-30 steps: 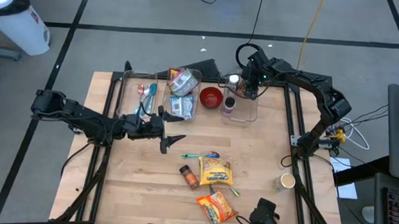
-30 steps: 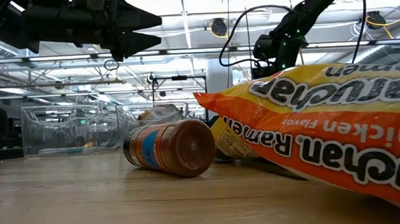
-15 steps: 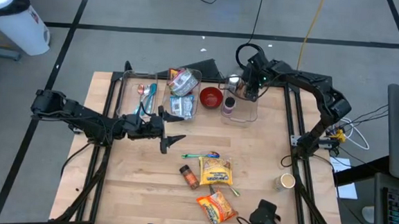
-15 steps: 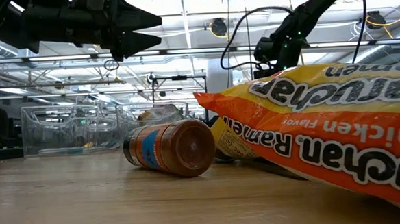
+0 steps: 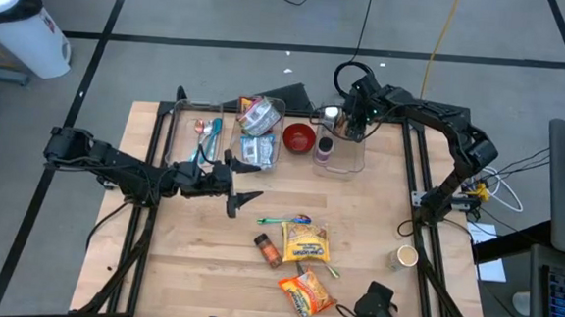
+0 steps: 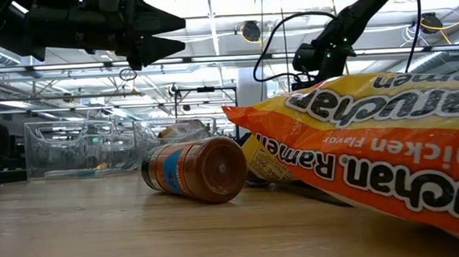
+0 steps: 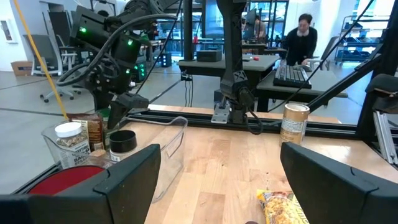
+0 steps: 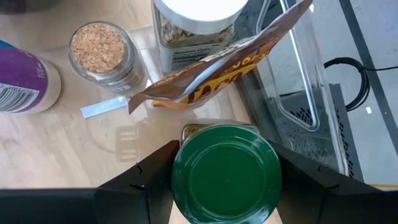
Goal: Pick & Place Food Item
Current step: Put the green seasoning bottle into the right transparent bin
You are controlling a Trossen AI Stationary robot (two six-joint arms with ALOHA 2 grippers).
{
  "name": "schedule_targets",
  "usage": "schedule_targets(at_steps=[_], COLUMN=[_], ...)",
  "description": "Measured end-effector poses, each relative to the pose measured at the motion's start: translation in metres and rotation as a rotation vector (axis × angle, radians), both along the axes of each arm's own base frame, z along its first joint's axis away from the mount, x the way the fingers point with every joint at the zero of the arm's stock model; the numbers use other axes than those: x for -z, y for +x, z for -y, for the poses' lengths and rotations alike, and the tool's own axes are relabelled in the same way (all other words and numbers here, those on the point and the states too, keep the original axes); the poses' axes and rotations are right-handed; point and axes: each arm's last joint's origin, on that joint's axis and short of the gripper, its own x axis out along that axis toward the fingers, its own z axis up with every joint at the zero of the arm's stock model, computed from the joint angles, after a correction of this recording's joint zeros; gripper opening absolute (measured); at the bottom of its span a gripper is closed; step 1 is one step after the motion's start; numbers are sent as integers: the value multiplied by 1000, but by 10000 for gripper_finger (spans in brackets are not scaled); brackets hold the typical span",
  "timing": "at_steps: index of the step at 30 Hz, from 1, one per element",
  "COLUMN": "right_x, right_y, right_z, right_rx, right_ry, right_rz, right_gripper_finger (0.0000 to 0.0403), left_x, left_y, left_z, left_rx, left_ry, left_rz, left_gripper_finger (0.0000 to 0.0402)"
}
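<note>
Right gripper (image 8: 225,186) is over the far clear bin (image 5: 346,160); its fingers (image 8: 155,180) pinch a green-lidded jar (image 8: 225,175), lid sitting square between them. Brown packet (image 8: 217,68) and white-capped jar (image 8: 199,25) lie just beyond the fingertips, with a cork-stoppered jar off to one side. My read: placing step. Lower straight down, keep the jar upright and clear of the packet edge, release only once seated. Left gripper (image 5: 244,200) waits mid-table, fingers spread wide, empty.
</note>
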Motion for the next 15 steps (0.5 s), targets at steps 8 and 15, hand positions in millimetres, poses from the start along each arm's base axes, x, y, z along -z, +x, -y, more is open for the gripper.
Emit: schedule_targets(at_steps=[8, 15], right_x=[0, 0], right_y=[0, 0], right_z=[0, 0], right_rx=[8, 15], right_ry=[3, 6], right_rz=[3, 6], right_gripper_finger=[208, 208], left_x=[0, 0], left_y=[0, 0], left_z=[0, 0], left_rx=[0, 0], left_ry=[0, 0], left_rz=[0, 0], left_gripper_finger=[340, 340])
